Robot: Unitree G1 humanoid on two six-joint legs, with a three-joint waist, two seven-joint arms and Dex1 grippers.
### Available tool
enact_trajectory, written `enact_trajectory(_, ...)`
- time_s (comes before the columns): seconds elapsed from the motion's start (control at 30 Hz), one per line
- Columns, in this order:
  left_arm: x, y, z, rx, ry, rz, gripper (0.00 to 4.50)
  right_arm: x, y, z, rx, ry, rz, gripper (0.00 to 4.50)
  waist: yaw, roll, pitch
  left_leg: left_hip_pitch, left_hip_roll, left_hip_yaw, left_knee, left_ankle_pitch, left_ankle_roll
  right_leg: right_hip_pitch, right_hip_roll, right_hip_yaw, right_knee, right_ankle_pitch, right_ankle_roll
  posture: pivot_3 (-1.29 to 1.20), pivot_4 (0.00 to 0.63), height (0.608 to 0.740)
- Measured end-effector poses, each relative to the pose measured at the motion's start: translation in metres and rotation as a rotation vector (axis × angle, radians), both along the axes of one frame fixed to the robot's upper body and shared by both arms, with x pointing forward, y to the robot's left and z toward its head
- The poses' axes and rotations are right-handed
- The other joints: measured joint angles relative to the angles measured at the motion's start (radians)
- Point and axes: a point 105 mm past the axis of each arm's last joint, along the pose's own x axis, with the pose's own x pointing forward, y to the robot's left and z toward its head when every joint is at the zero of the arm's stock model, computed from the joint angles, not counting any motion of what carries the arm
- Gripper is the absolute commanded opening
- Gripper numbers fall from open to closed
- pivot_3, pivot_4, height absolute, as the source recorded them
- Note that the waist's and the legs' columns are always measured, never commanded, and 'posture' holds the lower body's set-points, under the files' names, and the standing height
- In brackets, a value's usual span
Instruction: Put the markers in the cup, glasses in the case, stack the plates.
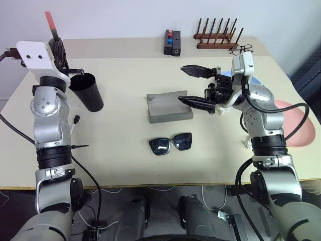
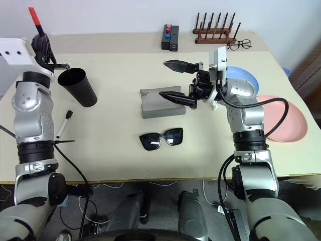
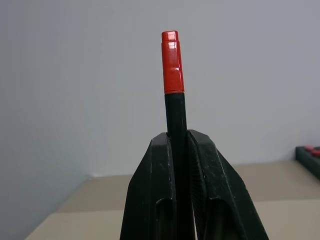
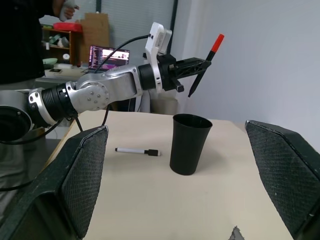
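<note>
Left wrist view shows the left gripper (image 3: 186, 150) closed tight on the dark marker with the red cap (image 3: 173, 75); its two black fingers, ribbed on the inner faces, pinch the slim round body, and the lower end of the marker is hidden between them. No writing can be read on this marker or on any other thing on the table. In the head views this gripper is raised at the far left, just above the rim of the cup (image 1: 87, 90), a matte black tapered tumbler that stands there. The white marker with the black cap (image 2: 63, 123) lies flat on the table (image 2: 115, 155) to the near left of the cup, and in the left eye view it is mostly hidden behind the left arm. The right gripper (image 1: 196, 86) is wide open and holds nothing; its fingers (image 1: 198, 71) point to the left, above the right end of the case (image 1: 169, 107), a grey rectangular box that looks closed. The glasses (image 1: 171, 143), with thick black frame and dark lenses, lie just near of the case, apart from it. The light blue plate (image 2: 243, 78) and the pink plate (image 2: 281, 118) lie side by side at the right, both partly covered by the right arm. At the far edge stand a small black block with red and blue knobs (image 1: 172, 42), a wooden rack with dark pegs (image 1: 216, 36) and thin wire eyeglasses (image 1: 242, 49).
</note>
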Motion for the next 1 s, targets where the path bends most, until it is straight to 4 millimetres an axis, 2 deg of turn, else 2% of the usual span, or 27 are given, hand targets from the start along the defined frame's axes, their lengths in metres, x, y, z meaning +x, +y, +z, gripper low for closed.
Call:
enact_trajectory(0.1, -0.001, 0.003, -0.007, 0.024, 0.02, 0.02, 0.01, 0.001, 0.001, -0.001, 0.006, 0.002, 0.003, 4.5, -0.001, 0.0, 0.0, 0.0, 0.0, 0.0, 0.0, 0.0, 0.0, 0.0, 0.0, 0.0, 0.0, 0.0, 0.0, 0.0, 0.15, 0.74)
enact_trajectory(0.37, 0.003, 0.008, -0.041, 0.034, 0.101, 0.052, 0.01, 0.002, 0.001, -0.003, 0.003, 0.001, 0.001, 4.5, 0.001, 0.0, 0.0, 0.0, 0.0, 0.0, 0.0, 0.0, 0.0, 0.0, 0.0, 0.0, 0.001, 0.0, 0.0, 0.0, 0.15, 0.74)
enact_trajectory(0.77, 0.007, 0.004, -0.05, 0.039, 0.099, 0.055, 0.01, 0.002, 0.0, -0.003, 0.004, 0.002, -0.005, 4.5, -0.001, 0.0, 0.0, 0.0, 0.0, 0.0, 0.0, 0.0, 0.0, -0.001, 0.0, 0.0, 0.001, 0.0, 0.0, 0.0, 0.15, 0.74)
enact_trajectory(0.87, 0.008, 0.004, -0.052, 0.037, 0.106, 0.052, 1.25, 0.003, 0.0, -0.003, 0.005, 0.003, -0.009, 4.5, -0.001, 0.0, 0.0, 0.0, 0.0, 0.0, 0.0, 0.0, 0.0, -0.001, 0.0, 0.0, 0.001, 0.0, 0.0, 0.0, 0.15, 0.74)
enact_trajectory(1.0, 0.008, 0.004, -0.052, 0.036, 0.108, 0.049, 3.18, 0.003, 0.0, -0.003, 0.005, 0.003, -0.01, 4.5, -0.001, 0.0, 0.0, 0.0, 0.0, 0.0, 0.0, 0.0, 0.0, -0.001, 0.0, 0.0, 0.001, 0.0, 0.0, 0.0, 0.15, 0.74)
